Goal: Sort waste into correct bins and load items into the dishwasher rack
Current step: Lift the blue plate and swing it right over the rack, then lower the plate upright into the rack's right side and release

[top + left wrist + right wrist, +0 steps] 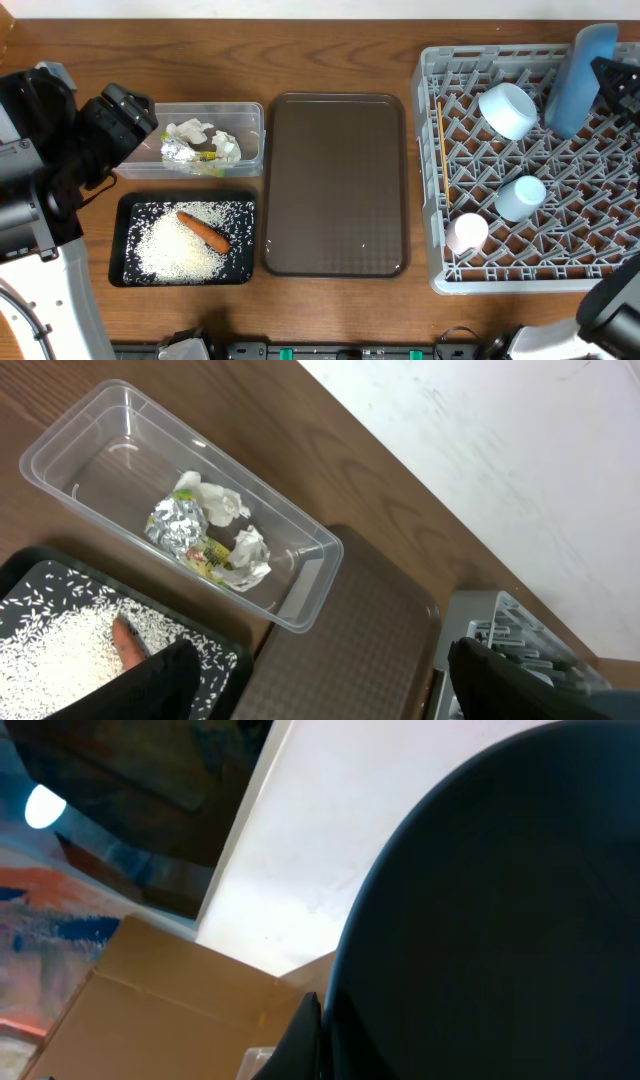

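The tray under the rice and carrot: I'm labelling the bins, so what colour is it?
The tray is black, clearest in the overhead view.

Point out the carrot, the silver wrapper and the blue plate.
carrot [203,232]: overhead view, middle of its orange body.
silver wrapper [173,526]: left wrist view, the crinkled foil face.
blue plate [578,80]: overhead view, middle of its blue face.
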